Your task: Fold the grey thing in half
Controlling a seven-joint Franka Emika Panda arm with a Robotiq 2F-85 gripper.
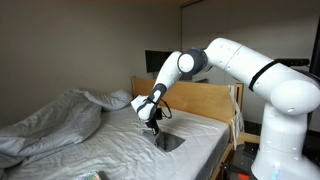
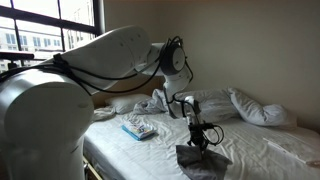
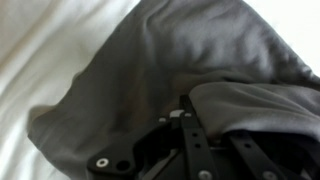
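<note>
In an exterior view, the claw [image 1: 153, 122] hangs right over the grey cloth [image 1: 170, 142], which lies on the white bed [image 1: 120, 150] toward the edge by the robot's base, with a crumpled duvet [image 1: 50, 120] well apart.

In an exterior view, the claw [image 2: 200, 135] meets the grey cloth [image 2: 200, 160], which peaks up beneath it, and a blue-and-white packet [image 2: 138, 129] lies nearby.

Wrist view: the grey cloth [image 3: 140, 70] fills the frame and a fold drapes over the claw [image 3: 195, 135]. It's clamped.
</note>
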